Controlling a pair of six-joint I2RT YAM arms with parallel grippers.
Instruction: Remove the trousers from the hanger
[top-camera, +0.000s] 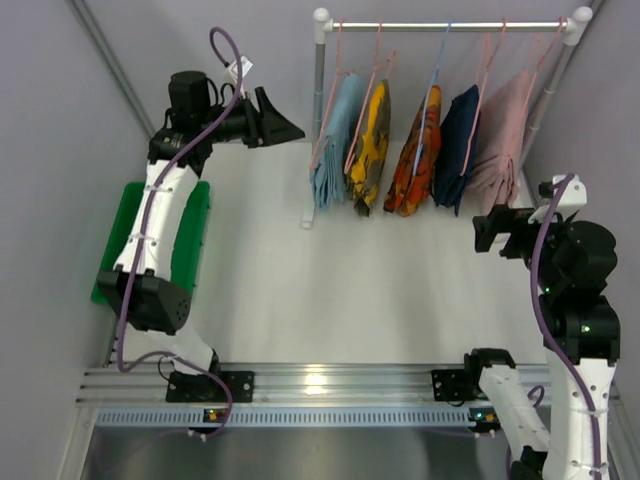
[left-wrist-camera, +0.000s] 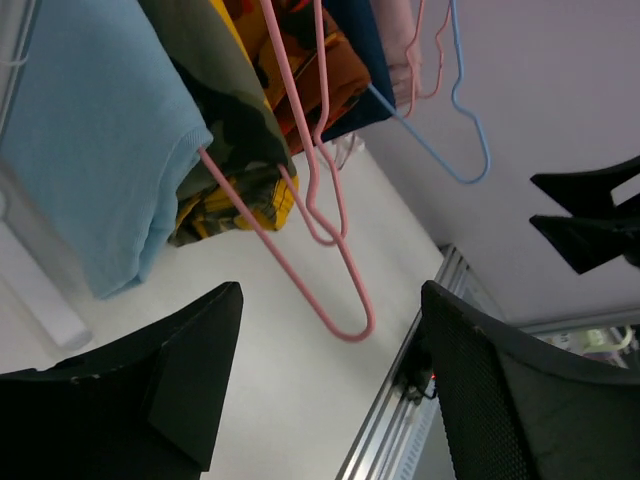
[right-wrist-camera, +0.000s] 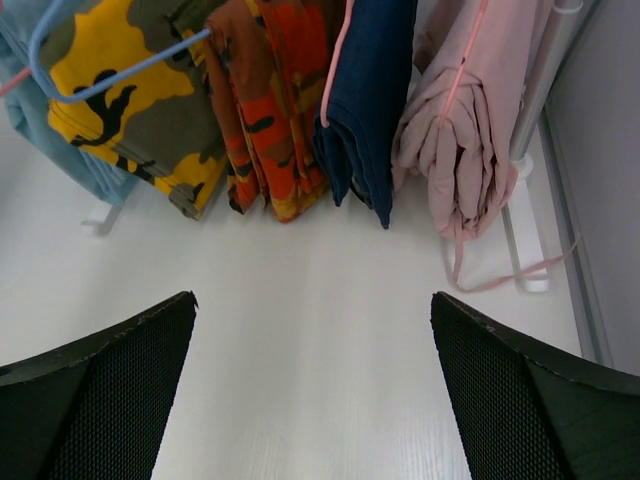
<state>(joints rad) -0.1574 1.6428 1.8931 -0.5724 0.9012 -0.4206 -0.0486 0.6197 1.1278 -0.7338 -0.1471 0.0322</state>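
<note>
On the rack, the light blue trousers (top-camera: 335, 140) hang leftmost on a pink hanger (top-camera: 328, 95). The yellow black-blotched trousers (top-camera: 368, 145) hang beside them on another pink hanger. My left gripper (top-camera: 285, 125) is open, just left of the light blue pair and apart from it. In the left wrist view the light blue trousers (left-wrist-camera: 90, 150) and the yellow pair (left-wrist-camera: 240, 160) hang above the open left gripper (left-wrist-camera: 330, 370). A pink hanger loop (left-wrist-camera: 335, 300) dangles just beyond the fingertips, untouched. My right gripper (top-camera: 487, 230) is open, below the rack's right end. The right gripper (right-wrist-camera: 312, 390) holds nothing.
An orange-red patterned pair (top-camera: 415, 150), a navy pair (top-camera: 457, 150) and a pink garment (top-camera: 505, 140) hang further right. A blue hanger (left-wrist-camera: 455, 150) holds the orange-red pair. White rack posts (top-camera: 318, 120) stand at both ends. A green bin (top-camera: 190, 240) lies under the left arm.
</note>
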